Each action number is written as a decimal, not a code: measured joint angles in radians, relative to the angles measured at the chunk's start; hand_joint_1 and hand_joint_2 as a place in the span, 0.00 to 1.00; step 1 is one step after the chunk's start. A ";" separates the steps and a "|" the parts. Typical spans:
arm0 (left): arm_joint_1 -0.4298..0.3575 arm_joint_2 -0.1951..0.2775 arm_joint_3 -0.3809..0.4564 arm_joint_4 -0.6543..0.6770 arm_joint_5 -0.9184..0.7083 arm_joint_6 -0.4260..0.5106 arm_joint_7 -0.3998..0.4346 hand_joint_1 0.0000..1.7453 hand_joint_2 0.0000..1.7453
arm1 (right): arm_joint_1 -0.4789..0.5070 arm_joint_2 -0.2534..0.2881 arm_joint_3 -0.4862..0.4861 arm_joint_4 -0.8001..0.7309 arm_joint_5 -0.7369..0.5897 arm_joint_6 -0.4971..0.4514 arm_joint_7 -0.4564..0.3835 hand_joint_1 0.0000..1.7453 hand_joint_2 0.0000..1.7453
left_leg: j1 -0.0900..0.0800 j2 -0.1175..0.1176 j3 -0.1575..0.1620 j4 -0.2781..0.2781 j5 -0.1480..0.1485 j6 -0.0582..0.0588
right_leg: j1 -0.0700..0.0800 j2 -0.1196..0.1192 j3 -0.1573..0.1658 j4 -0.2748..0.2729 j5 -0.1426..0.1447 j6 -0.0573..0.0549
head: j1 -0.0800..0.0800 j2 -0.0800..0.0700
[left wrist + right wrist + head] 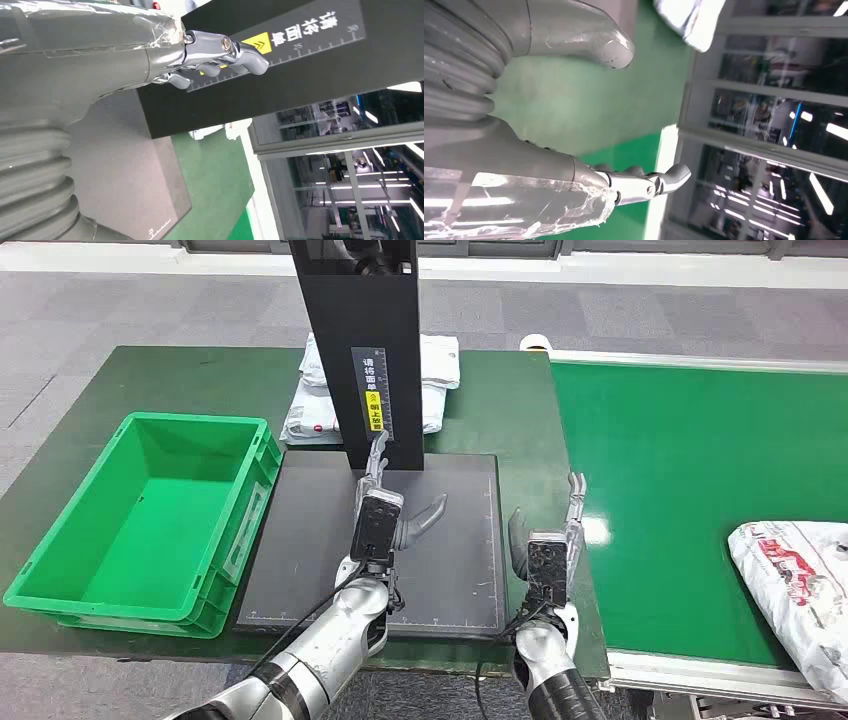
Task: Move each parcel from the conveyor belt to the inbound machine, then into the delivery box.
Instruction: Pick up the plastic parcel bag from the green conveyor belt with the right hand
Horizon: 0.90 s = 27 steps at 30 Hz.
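A white plastic parcel (795,590) with red print lies at the right end of the green conveyor belt (690,470); another parcel's corner (689,15) shows in the right wrist view. My left hand (385,510) hovers open over the black inbound machine plate (455,570), fingers (220,50) stretched toward the black scanner column (360,350). My right hand (548,540) is open at the belt's left edge, holding nothing, well left of the parcel. The green delivery box (150,520) stands left of the plate, with nothing in it.
Several white parcels (320,400) are piled behind the scanner column on the dark green table (500,410). The belt's metal frame (700,675) runs along the near side. Grey carpet lies beyond the table.
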State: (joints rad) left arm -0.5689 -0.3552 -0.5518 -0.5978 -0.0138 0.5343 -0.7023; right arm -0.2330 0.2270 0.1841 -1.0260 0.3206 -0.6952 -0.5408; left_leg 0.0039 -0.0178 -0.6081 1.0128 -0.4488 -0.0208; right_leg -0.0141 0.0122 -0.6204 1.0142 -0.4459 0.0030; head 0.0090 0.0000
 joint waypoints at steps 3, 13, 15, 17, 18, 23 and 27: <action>-0.005 0.000 0.012 0.008 -0.008 -0.009 0.000 0.00 1.00 | 0.005 -0.018 -0.027 -0.001 0.126 -0.002 0.069 0.00 1.00 | 0.000 0.000 0.000 0.000 0.000 0.000 | 0.000 0.000 0.000 0.000 0.000 0.000 | 0.000 0.000; -0.009 0.001 0.050 0.017 -0.022 -0.023 0.000 0.00 1.00 | 0.016 -0.081 -0.161 0.001 0.369 -0.010 0.189 0.00 1.00 | 0.000 -0.001 0.001 0.000 -0.001 0.001 | -0.001 0.000 0.002 0.000 -0.001 0.001 | 0.000 0.000; -0.005 0.004 0.066 0.014 -0.024 -0.021 -0.001 0.00 1.00 | 0.022 -0.126 -0.276 0.008 0.395 -0.012 0.214 0.00 1.00 | 0.000 -0.001 0.004 0.000 -0.004 0.002 | -0.001 0.001 0.004 0.000 -0.003 0.002 | 0.000 0.000; 0.000 0.006 0.083 0.010 -0.031 -0.024 -0.001 0.00 1.00 | 0.025 -0.156 -0.370 0.024 0.527 -0.011 0.312 0.00 1.00 | -0.001 -0.001 0.006 0.000 -0.005 0.002 | -0.001 0.001 0.006 0.000 -0.004 0.003 | 0.000 0.000; 0.002 0.006 0.090 0.008 -0.035 -0.027 -0.001 0.00 1.00 | 0.025 -0.167 -0.405 0.034 0.648 -0.010 0.383 0.00 1.00 | -0.001 -0.002 0.006 0.000 -0.005 0.003 | -0.001 0.000 0.006 0.000 -0.004 0.003 | 0.000 0.000; 0.013 0.013 0.123 -0.002 -0.043 -0.039 -0.001 0.00 1.00 | 0.024 -0.231 -0.601 0.109 1.080 -0.008 0.605 0.00 1.00 | -0.001 -0.012 0.002 0.000 -0.004 0.004 | -0.001 -0.011 0.007 0.000 -0.006 0.005 | 0.000 0.000; 0.016 0.014 0.132 -0.007 -0.043 -0.045 -0.001 0.00 1.00 | 0.023 -0.265 -0.656 0.162 1.104 -0.008 0.658 0.00 1.00 | -0.002 -0.011 0.003 0.001 -0.005 0.006 | -0.003 -0.010 0.007 -0.001 -0.007 0.006 | 0.000 0.000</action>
State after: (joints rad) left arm -0.5534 -0.3410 -0.4196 -0.6046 -0.0568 0.4890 -0.7031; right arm -0.2097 -0.0378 -0.4719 -0.8644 1.4248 -0.7034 0.1168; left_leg 0.0020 -0.0288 -0.6056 1.0134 -0.4541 -0.0145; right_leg -0.0169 0.0026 -0.6133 1.0136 -0.4526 0.0091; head 0.0092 0.0000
